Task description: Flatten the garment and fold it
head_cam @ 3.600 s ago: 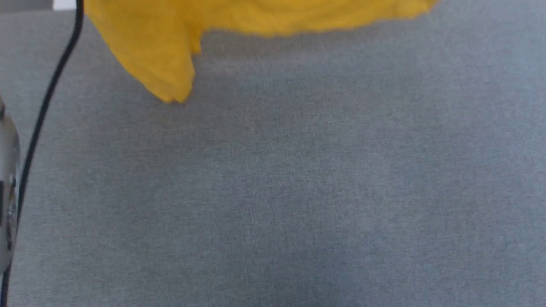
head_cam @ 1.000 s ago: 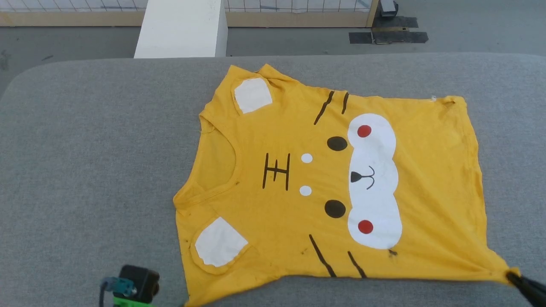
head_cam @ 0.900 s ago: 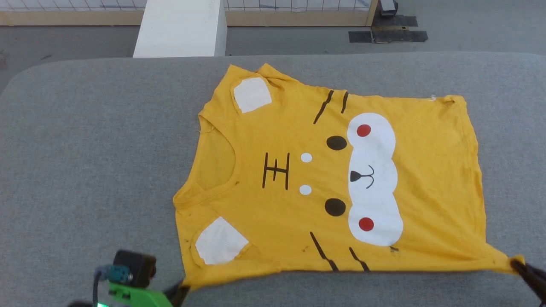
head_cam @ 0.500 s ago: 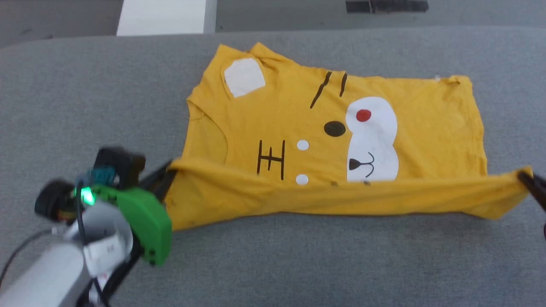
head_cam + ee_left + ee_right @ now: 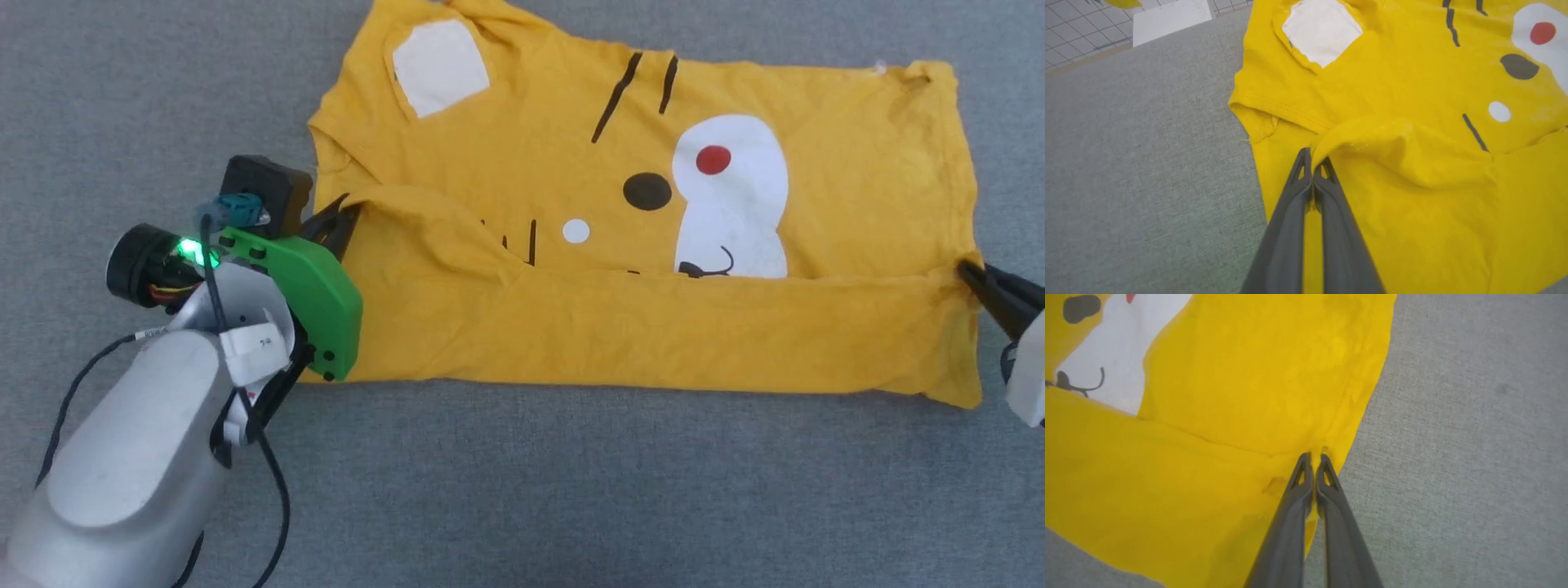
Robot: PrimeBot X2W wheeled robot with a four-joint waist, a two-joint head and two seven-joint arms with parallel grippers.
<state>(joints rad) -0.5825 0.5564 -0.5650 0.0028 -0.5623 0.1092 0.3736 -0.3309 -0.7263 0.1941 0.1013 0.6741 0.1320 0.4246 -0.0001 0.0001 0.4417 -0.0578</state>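
The garment (image 5: 653, 327), a yellow T-shirt with a cartoon face print, lies face up on the grey cushion, its near long edge folded up over the lower half of the print. My left gripper (image 5: 347, 214) is shut on the folded edge at the collar end; the left wrist view has the fingers pinching a raised yellow fold (image 5: 1372, 139). At the other end my right gripper (image 5: 967, 272) is shut on the hem corner, cloth (image 5: 1229, 416) between the closed fingertips (image 5: 1306, 461). A white ear patch (image 5: 439, 65) and part of the white muzzle (image 5: 735, 196) stay uncovered.
Grey fabric surface (image 5: 571, 490) spreads around and in front of the shirt. My pale left forearm (image 5: 131, 457) with a black cable crosses the lower left. A white block and tiled floor (image 5: 1171, 16) lie past the cushion's far edge.
Both grippers have carried the near edge of the shirt farther up over the print, covering more of the face. The head camera has tilted down and moved closer.
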